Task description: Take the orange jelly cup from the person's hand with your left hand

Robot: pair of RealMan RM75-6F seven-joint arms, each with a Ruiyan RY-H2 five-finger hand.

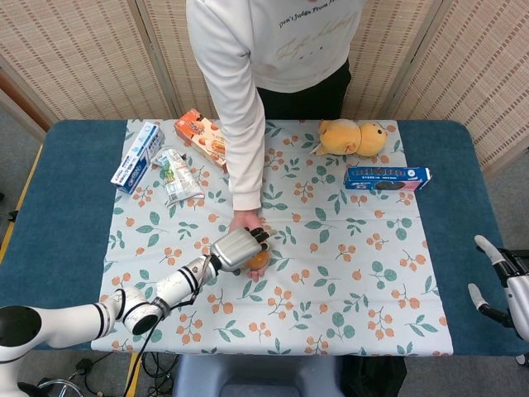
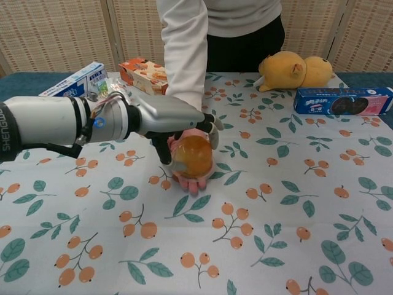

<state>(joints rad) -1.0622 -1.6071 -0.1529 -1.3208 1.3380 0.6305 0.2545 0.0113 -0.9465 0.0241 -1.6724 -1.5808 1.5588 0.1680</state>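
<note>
The orange jelly cup (image 2: pixel 192 155) lies in the person's upturned palm (image 2: pixel 191 182) over the middle of the floral cloth. My left hand (image 2: pixel 178 123) reaches in from the left and wraps the cup, fingers over its far top and thumb against its near left side. From the head view my left hand (image 1: pixel 235 248) covers most of the cup (image 1: pixel 259 260), with only an orange edge showing. My right hand (image 1: pixel 500 277) hangs at the table's right edge, fingers apart and holding nothing.
The person's white sleeve (image 1: pixel 240 141) stretches down over the table's centre. A blue-white box (image 1: pixel 137 156), a snack packet (image 1: pixel 178 175) and an orange cracker box (image 1: pixel 201 136) lie back left. A yellow plush toy (image 1: pixel 351 136) and a blue cookie box (image 1: pixel 387 177) lie back right.
</note>
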